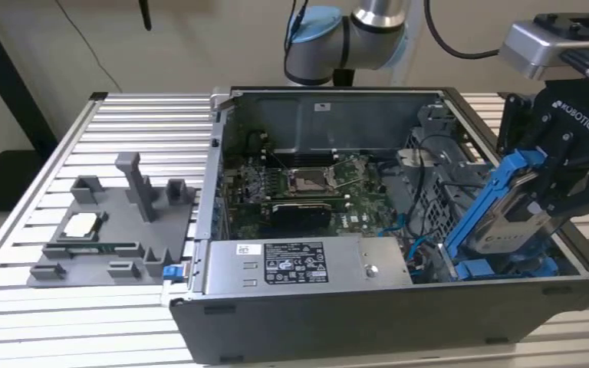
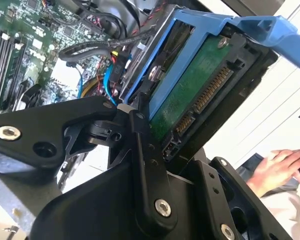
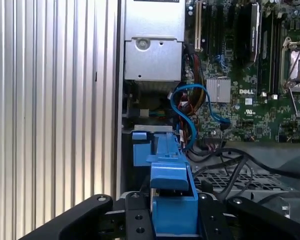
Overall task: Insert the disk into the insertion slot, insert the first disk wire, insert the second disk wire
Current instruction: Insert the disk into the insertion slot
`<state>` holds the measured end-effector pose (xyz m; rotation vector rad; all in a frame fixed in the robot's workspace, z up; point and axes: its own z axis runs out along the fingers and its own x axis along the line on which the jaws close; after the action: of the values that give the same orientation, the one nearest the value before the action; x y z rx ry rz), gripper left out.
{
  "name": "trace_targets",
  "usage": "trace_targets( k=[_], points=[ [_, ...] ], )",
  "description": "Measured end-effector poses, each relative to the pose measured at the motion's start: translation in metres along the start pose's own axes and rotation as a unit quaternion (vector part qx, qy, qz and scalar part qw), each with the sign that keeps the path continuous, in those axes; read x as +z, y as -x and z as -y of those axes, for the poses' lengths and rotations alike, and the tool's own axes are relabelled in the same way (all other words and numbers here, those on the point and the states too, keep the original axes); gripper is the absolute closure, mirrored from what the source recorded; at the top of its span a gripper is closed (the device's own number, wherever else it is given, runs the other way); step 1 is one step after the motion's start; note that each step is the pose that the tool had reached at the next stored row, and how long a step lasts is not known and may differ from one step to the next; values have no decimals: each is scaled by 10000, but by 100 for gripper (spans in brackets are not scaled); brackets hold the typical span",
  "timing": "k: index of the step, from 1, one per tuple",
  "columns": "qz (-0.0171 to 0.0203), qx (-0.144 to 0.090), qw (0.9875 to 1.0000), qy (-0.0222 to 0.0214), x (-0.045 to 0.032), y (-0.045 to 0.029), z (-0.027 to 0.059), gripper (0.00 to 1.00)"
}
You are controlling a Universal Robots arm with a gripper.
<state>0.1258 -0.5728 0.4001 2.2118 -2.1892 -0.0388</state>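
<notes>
My gripper (image 1: 542, 201) is shut on the disk (image 1: 509, 224), a silver-grey drive in a bright blue carrier frame. The disk hangs steeply tilted over the open computer case, on the exterior view's right. Its lower end reaches down into the blue-lined bay that forms the insertion slot (image 1: 440, 201). The second wrist view shows the disk's (image 2: 190, 95) green board and connector between the black fingers (image 2: 146, 165). In the first wrist view, the blue carrier (image 3: 170, 182) sits between the fingers (image 3: 135, 220). Loose blue wires (image 3: 190, 107) curl beside the bay.
A silver labelled power-supply box (image 1: 294, 264) fills the case's front. The motherboard (image 1: 305, 184) lies behind it. A grey fixture tray with upright posts (image 1: 110, 230) stands on the slatted table (image 1: 28, 307) at the exterior view's left. A person's hand (image 2: 280, 167) shows beyond the case.
</notes>
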Motion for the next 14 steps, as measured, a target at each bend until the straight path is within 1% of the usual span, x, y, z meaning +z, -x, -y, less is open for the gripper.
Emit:
trace_targets(
  k=[3, 8, 11, 12, 14],
  points=[
    [-1, 0, 10000, 0, 49, 20, 2, 67],
    [-3, 0, 10000, 0, 128, 76, 5, 67],
    [-3, -1, 10000, 0, 134, 80, 7, 66],
    [-4, 0, 10000, 0, 133, 79, 7, 60],
    [3, 0, 10000, -1, 120, 78, 7, 60]
  ],
)
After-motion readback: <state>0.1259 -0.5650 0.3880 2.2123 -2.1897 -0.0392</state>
